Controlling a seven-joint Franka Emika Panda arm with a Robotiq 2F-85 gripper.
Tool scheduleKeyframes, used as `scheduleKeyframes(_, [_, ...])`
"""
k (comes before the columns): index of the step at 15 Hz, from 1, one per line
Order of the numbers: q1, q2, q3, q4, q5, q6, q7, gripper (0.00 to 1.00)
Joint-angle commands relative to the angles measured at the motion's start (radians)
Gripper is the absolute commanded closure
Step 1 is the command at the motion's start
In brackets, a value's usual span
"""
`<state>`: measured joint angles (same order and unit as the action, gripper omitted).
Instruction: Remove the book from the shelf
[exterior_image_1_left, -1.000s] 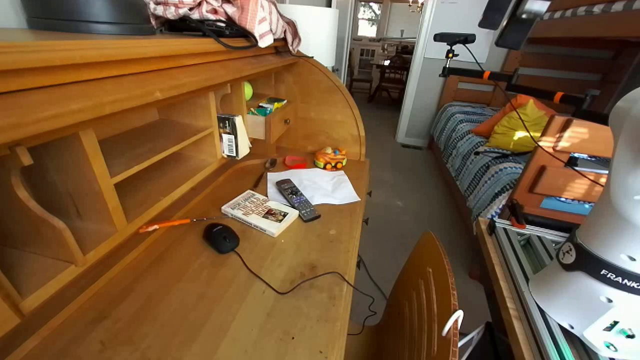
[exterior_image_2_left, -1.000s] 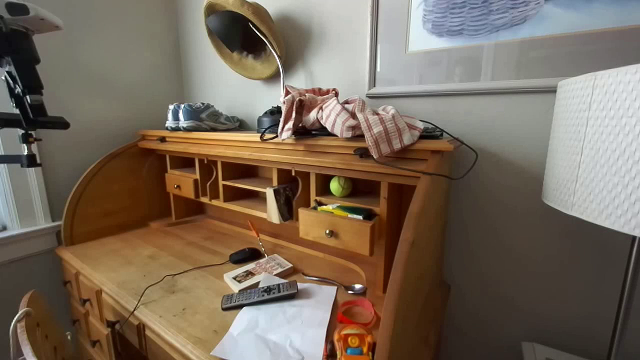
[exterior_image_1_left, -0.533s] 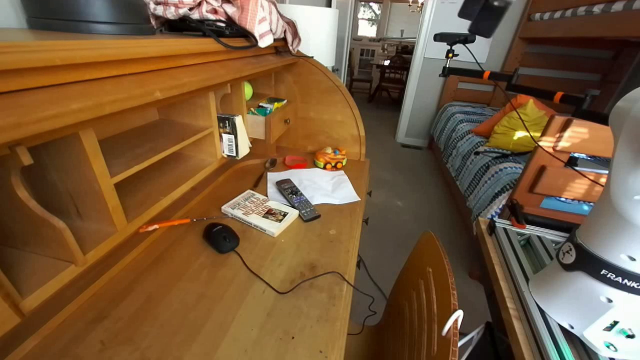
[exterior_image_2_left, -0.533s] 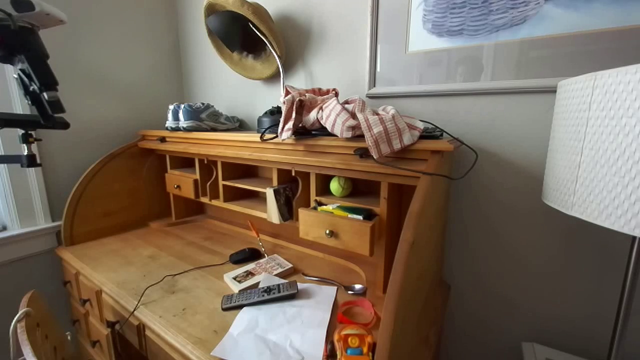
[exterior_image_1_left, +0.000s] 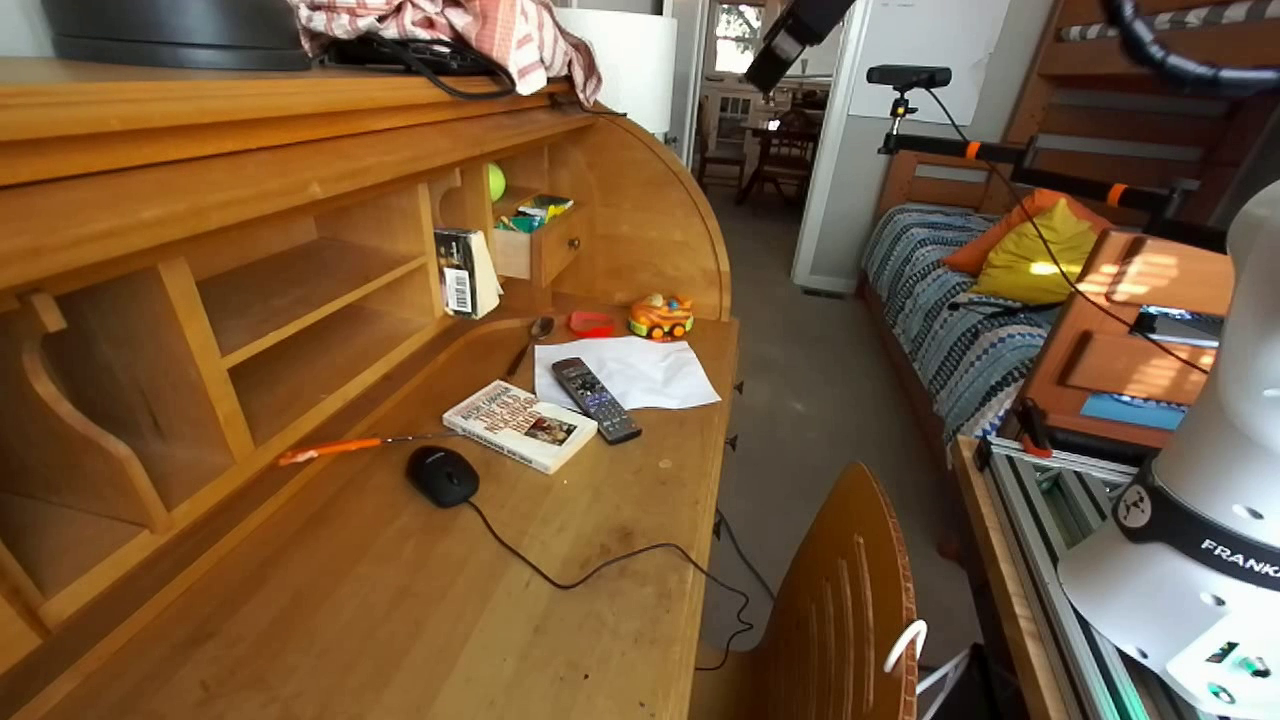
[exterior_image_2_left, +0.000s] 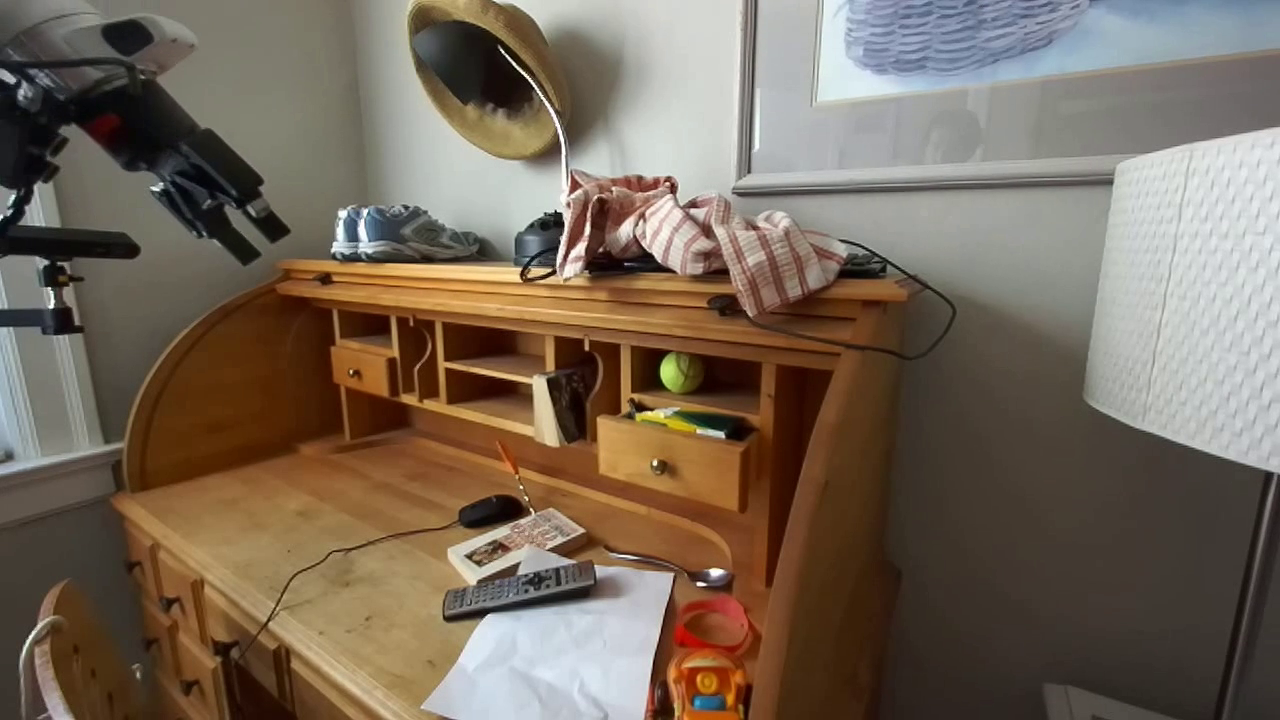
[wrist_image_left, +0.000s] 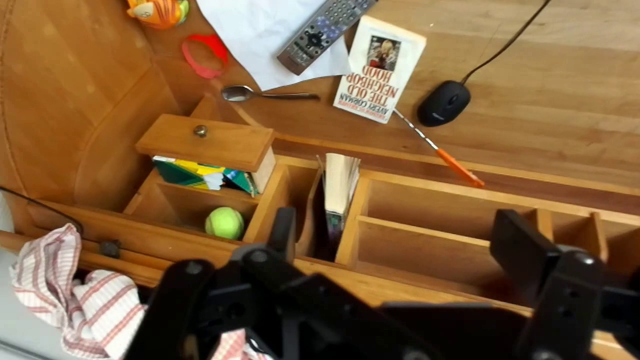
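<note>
The shelf is the light wooden hutch of cubbyholes, seen in both exterior views (exterior_image_1_left: 205, 360) (exterior_image_2_left: 550, 355) and in the wrist view (wrist_image_left: 352, 225). The book, a dark-covered paperback with pale pages, stands upright in a narrow cubby and sticks out at the front; it shows in both exterior views (exterior_image_1_left: 468, 272) (exterior_image_2_left: 562, 405) and the wrist view (wrist_image_left: 340, 182). My gripper (exterior_image_2_left: 256, 235) is open and empty, raised above the hutch's far end and apart from the book; only part of it (exterior_image_1_left: 785, 50) shows elsewhere. In the wrist view its fingers (wrist_image_left: 395, 225) are wide apart.
A white paperback (wrist_image_left: 382, 67), remote (wrist_image_left: 325, 35), mouse (wrist_image_left: 444, 103), spoon (wrist_image_left: 270, 95) and orange-handled tool (wrist_image_left: 459, 167) lie on the desk. Beside the book's cubby are a pulled-out drawer (exterior_image_2_left: 660, 465) and a tennis ball (exterior_image_2_left: 682, 372). Shoes (exterior_image_2_left: 400, 235) and a cloth (exterior_image_2_left: 700, 235) sit on top.
The gripper has moved toward the desk and tilted from pointing down to pointing forward and down over the hutch. The book and the desk items have not moved.
</note>
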<state>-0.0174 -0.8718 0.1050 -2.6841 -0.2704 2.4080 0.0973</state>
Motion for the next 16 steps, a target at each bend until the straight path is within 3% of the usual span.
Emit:
scheduleKeyframes(1, [-0.146, 0.061, -0.045, -0.089, -0.09, 0.205, -0.012, 0.0])
scheduleKeyframes(4, [-0.275, 0.177, -0.048, -0.087, -0.126, 0.322, 0.005, 0.0])
scheduleKeyframes(5, [-0.284, 0.239, -0.055, -0.057, -0.118, 0.329, -0.012, 0.0])
scheduleKeyframes(12, [-0.245, 0.583, -0.104, 0.112, -0.098, 0.337, -0.127, 0.0])
scheduleKeyframes(13, [-0.247, 0.602, -0.085, 0.14, -0.1, 0.29, -0.088, 0.0])
scheduleKeyframes(14, [-0.239, 0.522, -0.109, 0.076, -0.102, 0.314, -0.106, 0.0])
scheduleKeyframes(16, [-0.233, 0.585, -0.108, 0.116, -0.105, 0.314, -0.099, 0.0])
